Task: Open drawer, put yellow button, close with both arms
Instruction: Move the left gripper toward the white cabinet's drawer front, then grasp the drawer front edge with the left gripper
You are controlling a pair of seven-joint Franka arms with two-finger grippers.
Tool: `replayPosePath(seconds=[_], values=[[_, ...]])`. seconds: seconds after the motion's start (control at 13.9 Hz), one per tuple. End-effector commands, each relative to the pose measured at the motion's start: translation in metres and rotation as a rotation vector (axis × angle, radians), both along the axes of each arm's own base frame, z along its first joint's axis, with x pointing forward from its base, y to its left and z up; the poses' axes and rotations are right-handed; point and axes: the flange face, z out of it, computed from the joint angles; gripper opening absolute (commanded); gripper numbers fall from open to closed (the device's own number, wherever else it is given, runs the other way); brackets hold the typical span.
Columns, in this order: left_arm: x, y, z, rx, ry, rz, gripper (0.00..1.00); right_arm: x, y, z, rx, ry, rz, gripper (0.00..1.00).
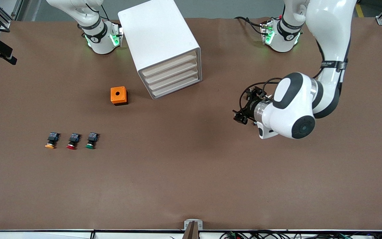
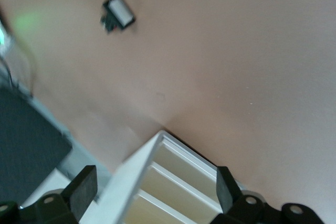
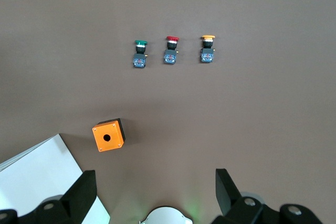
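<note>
1. My left gripper (image 1: 240,117) hangs released over bare table (image 1: 191,186), level with the cabinet (image 1: 164,43), whose four drawers are all shut.
2. My right gripper (image 3: 152,192) waits with fingers spread, up over the table in front of its own base; the yellow button (image 3: 208,48) lies well ahead of it, at the end of a row with the red button (image 3: 171,49) and green button (image 3: 139,53).
3. Risk: the drawers are stacked close, so my left fingers could catch the wrong front strip, or drag the whole cabinet.
4. Risk: the caps sit near each other; a wide grab may knock the red button.

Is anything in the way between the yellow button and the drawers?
Mostly open table. The orange box sits close to the straight path from the yellow button to the cabinet, whose drawers are all shut.
</note>
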Motion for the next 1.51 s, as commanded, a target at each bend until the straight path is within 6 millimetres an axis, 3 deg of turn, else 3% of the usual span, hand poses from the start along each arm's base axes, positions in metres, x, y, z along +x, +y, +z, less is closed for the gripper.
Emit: replayPosePath(seconds=[0.0, 0.5, 0.87, 1.44], values=[[0.013, -0.016, -0.021, 0.084, 0.111, 0.15, 1.0, -0.005, -0.001, 0.006, -0.003, -0.007, 0.007, 1.0], [-0.007, -0.04, -0.065, 0.176, 0.53, 0.384, 1.0, -0.005, 0.0, 0.006, -0.003, -0.004, 0.009, 1.0], [-0.029, -0.073, -0.081, 0.277, 0.682, 0.42, 1.0, -0.006, -0.002, 0.005, -0.006, 0.003, 0.005, 1.0], [-0.076, -0.129, -0.079, 0.359, 0.814, 0.343, 1.0, -0.006, -0.003, 0.005, -0.005, 0.003, 0.004, 1.0]])
